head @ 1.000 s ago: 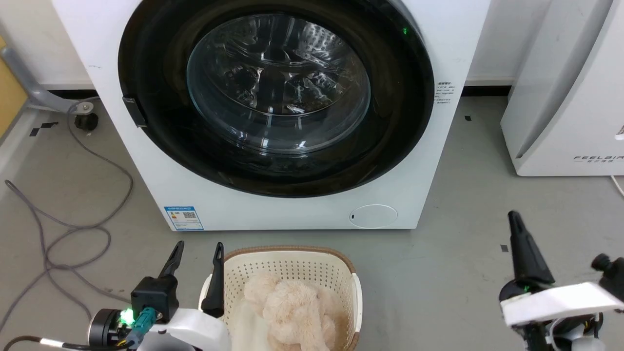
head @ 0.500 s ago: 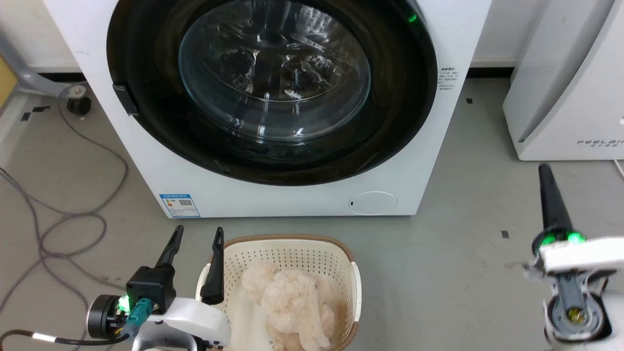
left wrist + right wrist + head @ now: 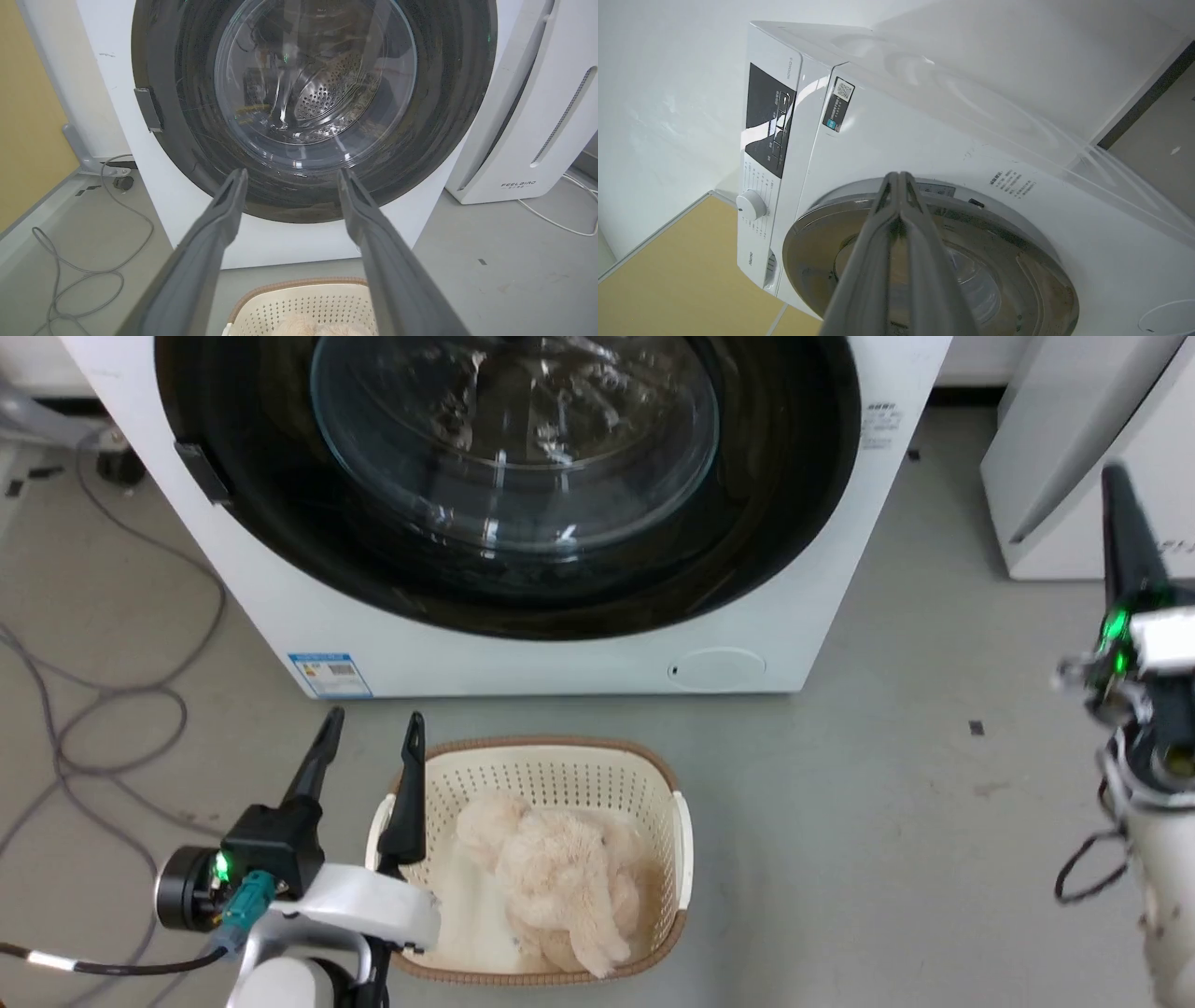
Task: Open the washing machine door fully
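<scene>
The white washing machine [image 3: 280,607] stands at the top of the head view. Its door [image 3: 775,523], a glossy black ring around a bulging glass bowl [image 3: 317,88], stands slightly ajar. A small dark latch tab [image 3: 148,109] sits on the door's left rim. My left gripper [image 3: 371,721] is open and empty, low on the left beside a basket; in the left wrist view its fingers [image 3: 290,173] frame the door's lower part from a distance. My right gripper [image 3: 1117,485] is shut with nothing in it, raised at the right edge. In its wrist view it [image 3: 899,176] points at the door's rim [image 3: 1017,252].
A cream laundry basket [image 3: 551,756] with a beige plush toy [image 3: 551,877] stands on the floor just before the machine. Grey cables [image 3: 93,709] loop on the floor at the left. A white FEELBIRD appliance [image 3: 1055,476] stands at the right, with bare grey floor between.
The head camera has moved, shifting the machine up the picture. My right gripper has risen along the right side, staying shut. The left gripper has held its place, open.
</scene>
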Robot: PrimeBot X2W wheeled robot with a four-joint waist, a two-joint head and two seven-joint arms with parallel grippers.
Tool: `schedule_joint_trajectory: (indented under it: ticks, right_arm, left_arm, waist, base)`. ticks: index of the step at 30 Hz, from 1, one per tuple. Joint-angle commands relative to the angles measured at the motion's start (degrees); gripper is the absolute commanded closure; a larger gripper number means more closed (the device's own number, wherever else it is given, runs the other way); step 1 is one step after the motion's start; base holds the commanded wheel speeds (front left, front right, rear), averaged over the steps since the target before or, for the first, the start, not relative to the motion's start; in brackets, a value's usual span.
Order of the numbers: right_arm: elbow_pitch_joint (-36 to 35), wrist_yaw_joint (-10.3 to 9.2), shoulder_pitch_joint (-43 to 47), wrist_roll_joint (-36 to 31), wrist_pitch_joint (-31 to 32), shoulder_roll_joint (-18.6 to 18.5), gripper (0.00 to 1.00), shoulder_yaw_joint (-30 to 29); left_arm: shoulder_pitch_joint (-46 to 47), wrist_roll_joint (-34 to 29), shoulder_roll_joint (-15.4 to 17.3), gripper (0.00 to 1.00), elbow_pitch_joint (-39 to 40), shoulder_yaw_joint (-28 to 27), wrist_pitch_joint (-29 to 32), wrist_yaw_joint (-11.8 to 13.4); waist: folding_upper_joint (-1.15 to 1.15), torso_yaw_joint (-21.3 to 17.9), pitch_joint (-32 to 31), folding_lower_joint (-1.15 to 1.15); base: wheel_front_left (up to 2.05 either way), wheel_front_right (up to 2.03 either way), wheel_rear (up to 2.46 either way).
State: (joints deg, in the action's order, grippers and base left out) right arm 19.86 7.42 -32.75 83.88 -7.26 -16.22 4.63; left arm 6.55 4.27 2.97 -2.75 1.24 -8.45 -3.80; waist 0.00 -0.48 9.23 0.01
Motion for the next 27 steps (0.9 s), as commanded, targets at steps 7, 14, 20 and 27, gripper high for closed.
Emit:
schedule_joint_trajectory:
  ticks: [7,14,20,27]
  right_arm:
    - [4.7,0.05,-12.2,10.9,-0.4,-6.8,1.0,10.5]
    - [9.3,0.05,-25.9,20.7,1.0,-12.9,1.0,26.3]
    - [14.4,0.06,-39.1,30.1,2.9,-15.6,1.0,42.3]
    - [25.0,0.06,-52.3,37.2,9.8,-15.2,1.0,55.2]
  left_arm:
    - [3.5,1.1,0.7,0.0,1.5,0.1,-1.3,-0.9]
    - [5.8,1.7,1.5,0.0,2.4,0.3,-2.1,-1.4]
    - [7.1,2.4,1.8,0.0,2.9,0.2,-2.8,-1.8]
    - [8.7,3.1,1.9,0.0,3.4,0.4,-3.8,-2.3]
  waist:
    - [0.0,0.3,4.2,-0.01]
    - [0.0,0.4,7.7,-0.01]
    - [0.0,0.2,10.2,-0.01]
    - [0.0,0.4,13.1,-0.01]
  base:
    - [0.0,0.0,0.0]
    - [0.0,0.0,0.0]
    - [0.0,0.0,0.0]
    - [0.0,0.0,0.0]
